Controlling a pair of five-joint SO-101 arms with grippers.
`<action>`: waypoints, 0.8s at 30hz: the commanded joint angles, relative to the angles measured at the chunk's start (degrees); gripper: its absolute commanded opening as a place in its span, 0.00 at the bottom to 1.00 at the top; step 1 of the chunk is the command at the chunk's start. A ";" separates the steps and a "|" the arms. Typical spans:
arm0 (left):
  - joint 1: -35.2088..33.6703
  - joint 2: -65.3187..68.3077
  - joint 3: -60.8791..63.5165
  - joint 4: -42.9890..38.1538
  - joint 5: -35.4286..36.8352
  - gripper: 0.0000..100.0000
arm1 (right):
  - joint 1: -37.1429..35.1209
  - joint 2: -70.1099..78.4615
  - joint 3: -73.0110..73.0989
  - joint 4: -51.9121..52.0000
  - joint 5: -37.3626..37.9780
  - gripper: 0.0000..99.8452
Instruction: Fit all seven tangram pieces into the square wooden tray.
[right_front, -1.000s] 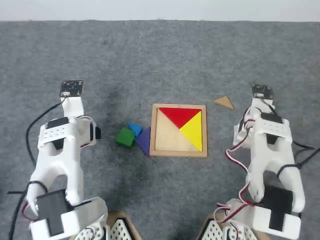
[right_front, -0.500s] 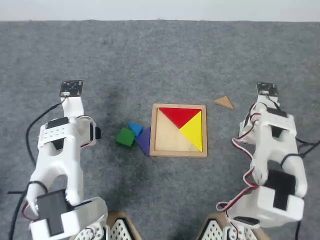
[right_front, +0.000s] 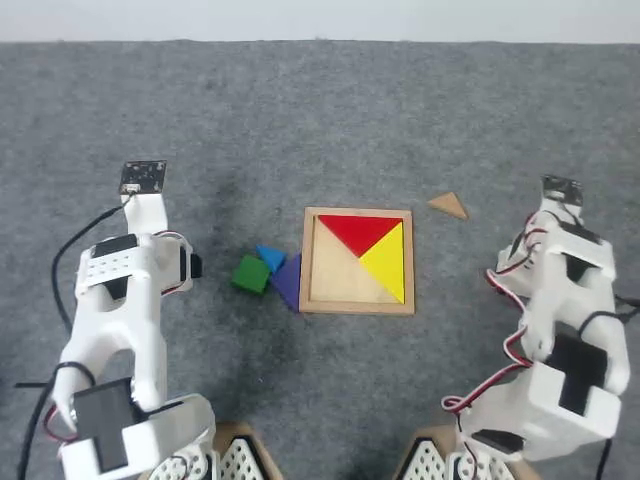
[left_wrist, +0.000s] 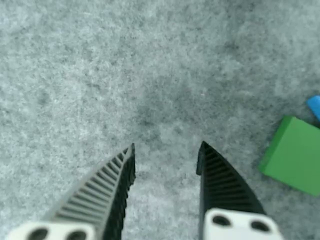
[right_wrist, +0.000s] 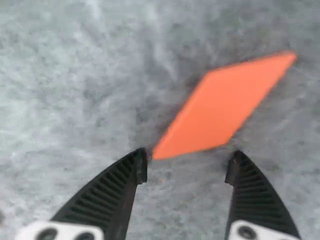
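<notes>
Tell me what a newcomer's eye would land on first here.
The red triangle and yellow triangle sit inside the square wooden tray at mid-table. A green piece, blue piece and purple piece cluster beside it, toward the left arm. An orange piece lies ahead of the open right gripper.

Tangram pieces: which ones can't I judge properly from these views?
Blue piece: high view, small, crowded by the green square and purple piece; left wrist view, cut off by the edge; shape unclear.
Purple piece: high view, against the tray wall; touching or overlapping, cannot tell.
Orange parallelogram: right wrist view, blurred; exact corners uncertain.
</notes>
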 joint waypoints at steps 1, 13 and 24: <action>0.26 -2.73 -0.22 -0.97 0.44 0.20 | 3.47 -1.80 -2.37 0.84 -2.90 0.27; 0.26 -2.73 -0.22 -0.79 0.44 0.20 | -4.00 -2.33 -9.49 2.77 -35.16 0.28; 0.18 -2.73 -0.22 -0.97 0.44 0.20 | -0.92 17.01 -23.65 5.32 -35.08 0.27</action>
